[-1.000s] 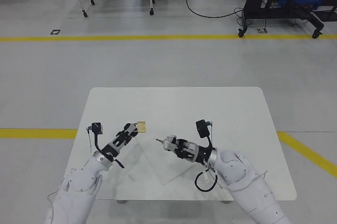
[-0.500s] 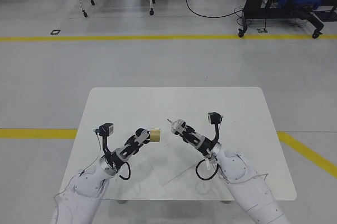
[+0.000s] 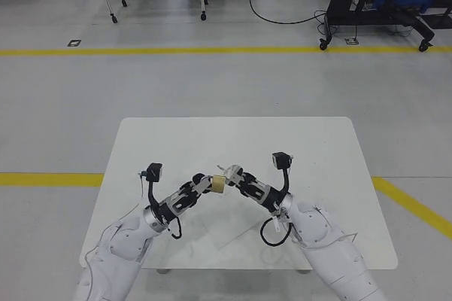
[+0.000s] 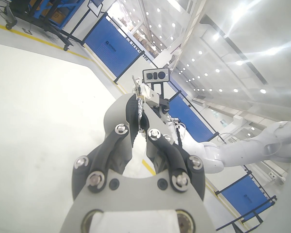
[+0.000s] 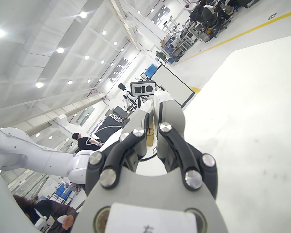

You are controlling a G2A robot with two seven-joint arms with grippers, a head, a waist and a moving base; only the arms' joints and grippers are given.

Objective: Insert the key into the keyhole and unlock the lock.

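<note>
Both grippers clamp: left gripper (image 3: 208,182) the lock (image 3: 219,183), right gripper (image 3: 232,174) seemingly the key (image 3: 223,170).

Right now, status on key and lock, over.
Left gripper shut on lock. Right gripper shut on key, close by lock. Insertion unclear. Nothing between them.

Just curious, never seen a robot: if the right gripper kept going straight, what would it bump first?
Probably the brass lock held by the left gripper, almost touching the right gripper; depth unclear.

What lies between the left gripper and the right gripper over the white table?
Top view: the small brass padlock, gripped by the left gripper; the right gripper, shut on a metal key, is beside it.
</note>
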